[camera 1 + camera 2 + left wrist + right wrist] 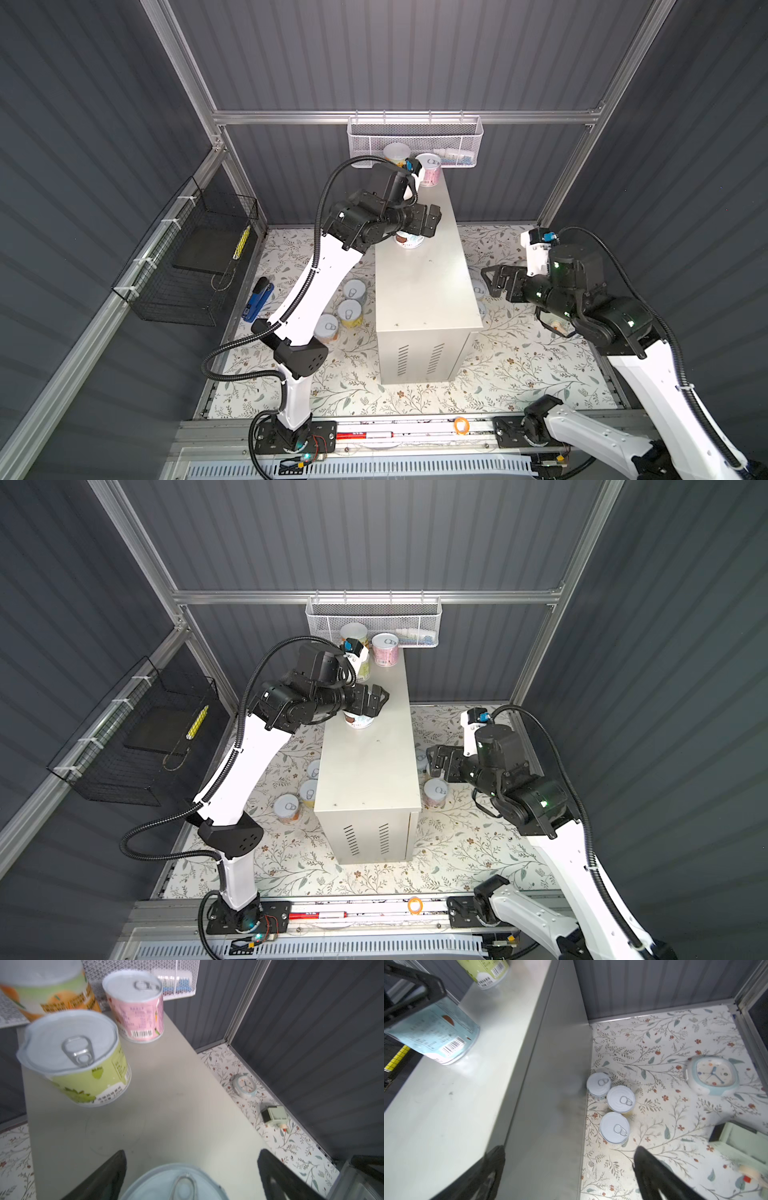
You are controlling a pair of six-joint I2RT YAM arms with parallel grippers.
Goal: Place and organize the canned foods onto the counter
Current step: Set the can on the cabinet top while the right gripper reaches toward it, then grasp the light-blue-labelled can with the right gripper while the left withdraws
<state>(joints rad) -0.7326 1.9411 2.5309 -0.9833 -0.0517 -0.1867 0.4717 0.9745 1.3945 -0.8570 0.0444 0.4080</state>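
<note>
Currently the left tool [192, 1154] stands wide open, one finger on each side of the teal tin [436, 1032], with a gap at each side of it. That tin stands upright on the counter [424, 291], directly beneath the tool. Beyond its fingertips, a green tin [83, 1068], a pink tin [137, 1007] and an orange tin [52, 991] stand on the same counter. The right tool [570, 1150] is wide open and empty; three tins [620, 1099] stand upright on the floral surface [664, 1043] ahead of it, beside the counter.
</note>
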